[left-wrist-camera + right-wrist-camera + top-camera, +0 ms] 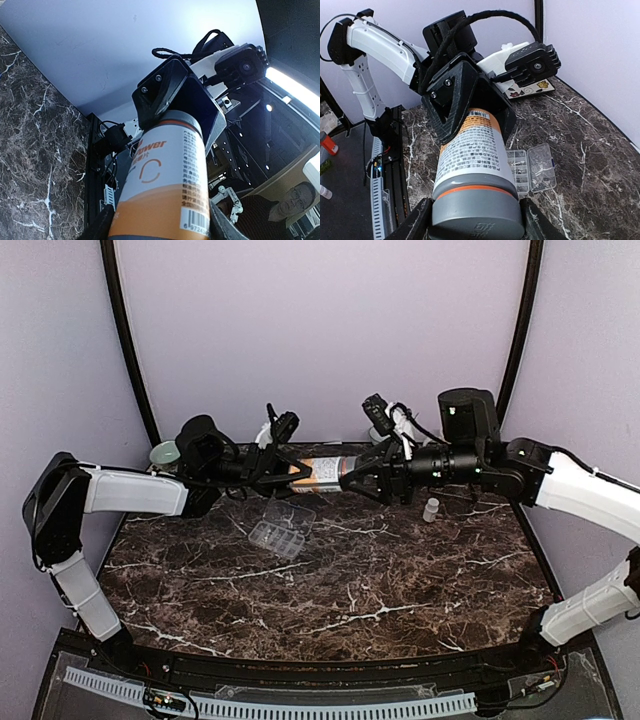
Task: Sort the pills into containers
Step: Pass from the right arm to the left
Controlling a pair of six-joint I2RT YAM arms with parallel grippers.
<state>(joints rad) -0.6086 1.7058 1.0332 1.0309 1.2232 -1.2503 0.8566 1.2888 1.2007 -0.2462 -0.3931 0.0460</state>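
- Lavender walls [330,330] close in a dark marbled worktop [400,580].
- The left hand [285,472] is clenched on the base end of the orange-and-white pill bottle [320,472], which is held level above the worktop's far side.
- The organizer box [282,527] lies lid-open on the worktop, just in front of the bottle. Whether its compartments are filled is too small to tell.
- The right hand [358,480] is clamped around the bottle's grey cap [477,210].
- A small white vial [431,508] stands near the right hand.
- Progress looks early: the cap seems still on, so opening, pouring and sorting remain.
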